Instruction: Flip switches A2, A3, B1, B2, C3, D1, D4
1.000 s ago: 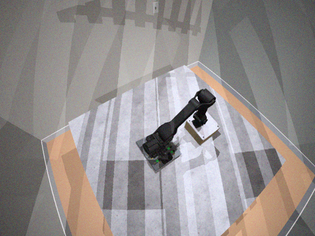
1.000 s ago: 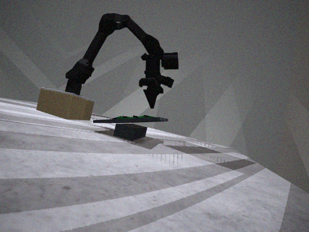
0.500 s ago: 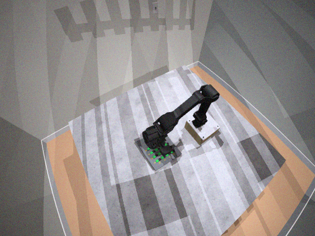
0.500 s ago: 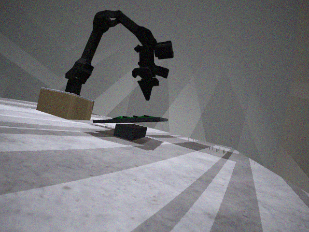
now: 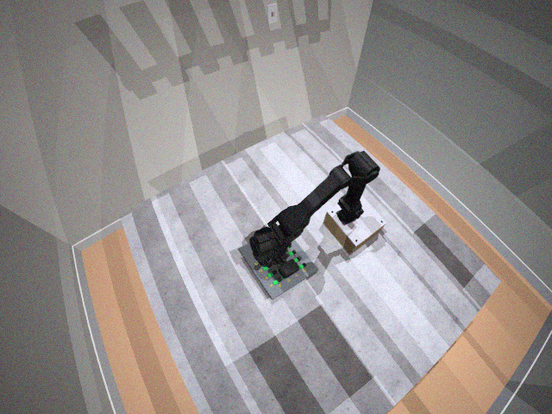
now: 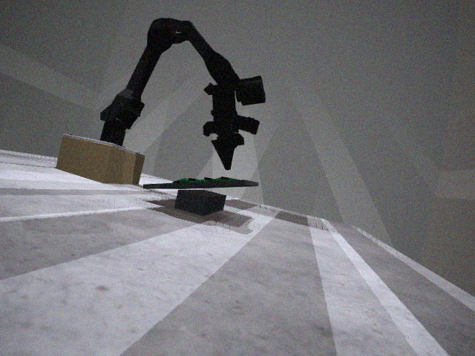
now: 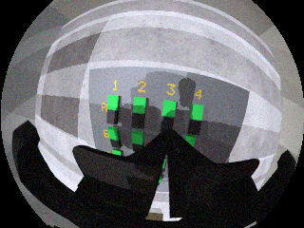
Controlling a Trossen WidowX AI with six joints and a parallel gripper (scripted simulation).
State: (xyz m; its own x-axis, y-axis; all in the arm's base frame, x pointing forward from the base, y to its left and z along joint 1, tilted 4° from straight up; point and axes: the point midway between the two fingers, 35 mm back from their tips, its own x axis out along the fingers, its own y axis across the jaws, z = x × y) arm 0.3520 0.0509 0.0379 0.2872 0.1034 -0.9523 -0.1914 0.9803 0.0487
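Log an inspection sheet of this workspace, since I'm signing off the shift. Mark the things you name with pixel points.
Surface: pale floor (image 5: 200, 307) (image 6: 237, 306), striped with shadow.
Job's things: switch panel (image 5: 272, 292) (image 6: 245, 184) (image 7: 237, 95) on a dark block (image 6: 199, 202); green-ended switches; lower rows partly hidden in the wrist view.
Clutter: nothing seen.
Grippers: end effector (image 5: 267, 263) (image 6: 228, 168) (image 7: 167, 142) shut, holding nothing, above the panel.
Cables: nothing seen.
Surroundings: grey walls (image 5: 222, 97) (image 6: 345, 96); arm on a box-like base (image 5: 382, 224) (image 6: 96, 162).

A thin, dark gray panel (image 5: 272, 291) (image 6: 245, 184) (image 7: 228, 97), yellow-lettered, sits near 6 o'clock from the top view's center. In the wrist view, switches A1 (image 7: 113, 104), A2 (image 7: 139, 105), A3 (image 7: 168, 108) and A4 (image 7: 197, 113) have green halves toward 12 o'clock, black toward 6; B1 (image 7: 113, 134) and B2 (image 7: 137, 138) show green; lower rows are mostly hidden
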